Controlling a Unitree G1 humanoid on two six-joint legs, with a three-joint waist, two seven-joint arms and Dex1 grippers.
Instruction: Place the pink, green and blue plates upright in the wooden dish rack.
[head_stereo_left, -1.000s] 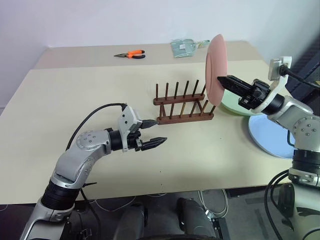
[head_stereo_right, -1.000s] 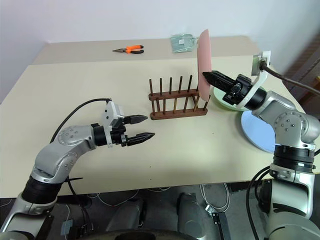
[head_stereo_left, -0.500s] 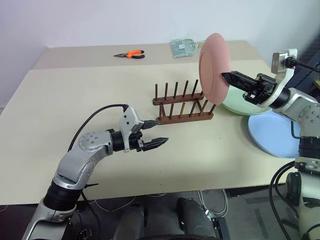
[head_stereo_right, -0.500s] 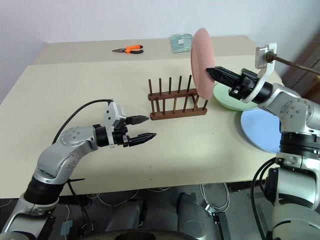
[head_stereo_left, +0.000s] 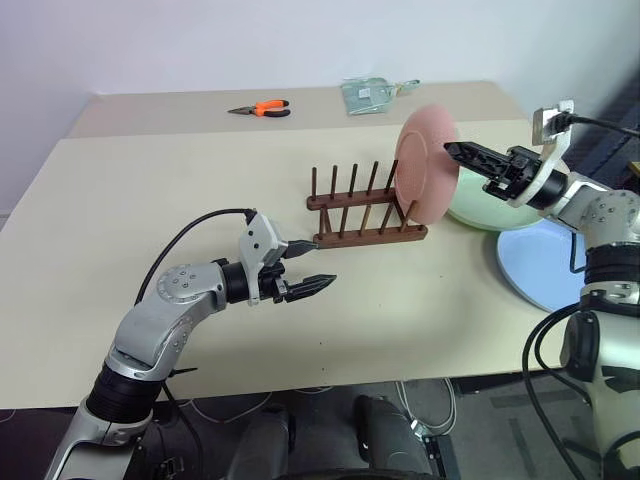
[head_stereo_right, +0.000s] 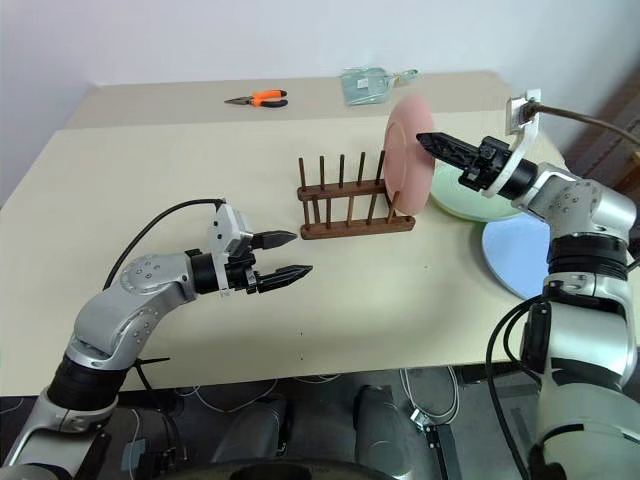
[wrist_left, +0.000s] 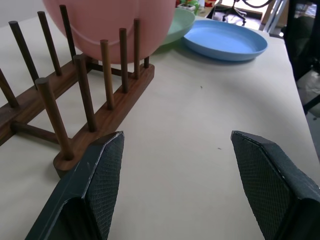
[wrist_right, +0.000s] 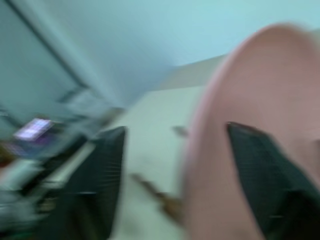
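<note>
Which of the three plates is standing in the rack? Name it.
The pink plate: it stands on edge between the pegs at the end of the wooden dish rack, while the blue plate lies flat on the table and the green plate leans on it.

Dish rack (wrist_left: 107, 117): dark brown wood, smooth. Pink plate (head_stereo_left: 425, 165) standing in it: matt. Green plate (wrist_left: 177, 25) and blue plate (wrist_left: 225, 42) beside rack: matt, smooth. Gripper pads (wrist_left: 107, 175): black, cross-hatched texture.

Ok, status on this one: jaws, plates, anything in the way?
Both jaws open, holding nothing. Pink plate standing in the rack, right end. Blue plate flat on table, green plate leaning on it. Nothing blocking.
</note>
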